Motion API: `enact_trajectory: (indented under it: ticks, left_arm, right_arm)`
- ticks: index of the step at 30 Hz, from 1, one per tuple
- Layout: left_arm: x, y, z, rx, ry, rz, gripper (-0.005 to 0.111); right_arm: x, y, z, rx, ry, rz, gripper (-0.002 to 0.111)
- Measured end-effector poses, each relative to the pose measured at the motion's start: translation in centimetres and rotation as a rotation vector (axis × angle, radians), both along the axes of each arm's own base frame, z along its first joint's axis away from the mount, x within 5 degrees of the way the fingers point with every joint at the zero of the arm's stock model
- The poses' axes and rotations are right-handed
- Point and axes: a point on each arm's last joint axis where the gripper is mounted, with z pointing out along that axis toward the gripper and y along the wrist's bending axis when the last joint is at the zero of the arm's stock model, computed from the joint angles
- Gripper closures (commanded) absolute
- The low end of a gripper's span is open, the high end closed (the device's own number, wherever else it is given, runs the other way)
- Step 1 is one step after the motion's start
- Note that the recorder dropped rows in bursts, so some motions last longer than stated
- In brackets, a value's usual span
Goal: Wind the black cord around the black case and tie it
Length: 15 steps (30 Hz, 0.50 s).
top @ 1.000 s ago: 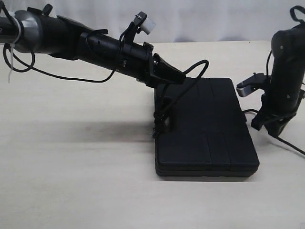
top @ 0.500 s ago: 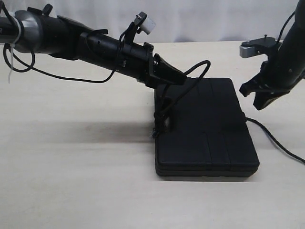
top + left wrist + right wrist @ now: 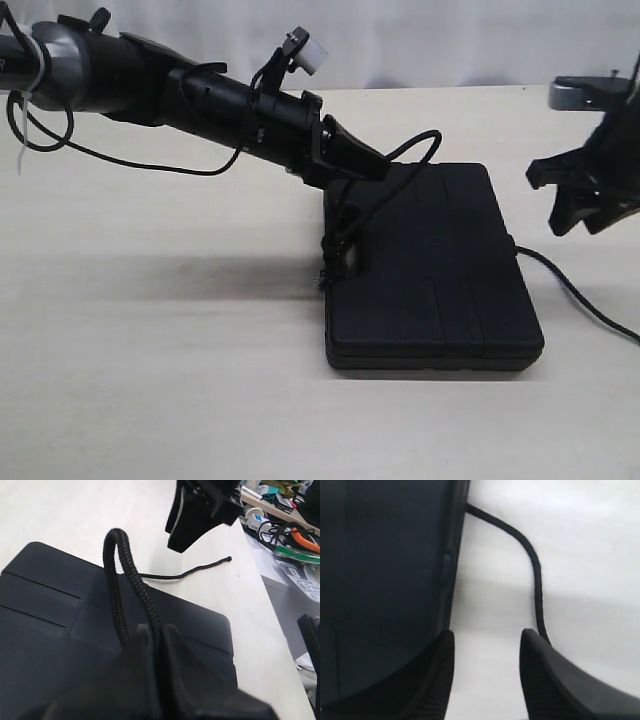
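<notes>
The black case (image 3: 440, 290) lies flat on the pale table. My left gripper (image 3: 372, 168) hovers over its far left corner, shut on the black cord (image 3: 418, 140), which arches up in a loop. In the left wrist view the doubled braided cord (image 3: 127, 565) runs straight into the closed left gripper (image 3: 156, 630). A knotted lump (image 3: 335, 255) hangs at the case's left edge. The cord's free tail (image 3: 580, 295) trails over the table right of the case. My right gripper (image 3: 562, 200) hangs open above that tail with nothing between its fingers; the right gripper (image 3: 487, 640) sees the cord (image 3: 532, 565) beside the case (image 3: 390, 570).
Thin glossy cables (image 3: 120, 155) droop from the left arm over the table's back left. Beyond the table edge a cluttered bench (image 3: 285, 535) holds tools and wires. A white backdrop (image 3: 450, 40) closes the far side.
The right arm has lifted up and to the right, away from the case's right edge, and its jaws have opened. The cord tail now lies loose on the table. The left arm held still.
</notes>
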Motion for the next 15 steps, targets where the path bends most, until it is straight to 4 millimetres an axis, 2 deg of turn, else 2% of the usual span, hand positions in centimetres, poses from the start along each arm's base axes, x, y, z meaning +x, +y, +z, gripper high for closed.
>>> enact_trajectory:
  ticks: [2, 4, 8, 9, 11, 12, 15]
  left_arm:
    - [0.0, 0.0, 0.0, 0.002, -0.001, -0.002, 0.107]
    - [0.0, 0.0, 0.0, 0.002, -0.001, -0.002, 0.107]
    - [0.0, 0.0, 0.0, 0.002, -0.003, -0.002, 0.107]
    - [0.0, 0.0, 0.0, 0.002, -0.003, -0.002, 0.107]
    - [0.0, 0.0, 0.0, 0.005, -0.004, -0.005, 0.107]
    - [0.0, 0.0, -0.1, 0.008, -0.007, -0.008, 0.107]
    - [-0.1, 0.0, -0.1, 0.013, -0.013, -0.012, 0.107]
  right_arm:
    - [-1.4, -1.4, 0.4, 0.036, -0.031, -0.064, 0.067]
    - [-2.9, -2.5, 0.6, 0.019, -0.031, -0.056, 0.067]
    - [-5.6, -3.6, -1.0, -0.088, 0.060, -0.009, 0.067]
    - [-6.0, -3.6, -1.7, -0.095, 0.072, 0.003, 0.063]
    - [-6.6, -3.0, -3.6, -0.116, 0.062, 0.069, 0.054]
    - [-6.5, -2.1, -4.8, -0.138, 0.048, 0.135, 0.053]
    - [-5.6, 0.1, -6.0, -0.211, 0.041, 0.271, 0.053]
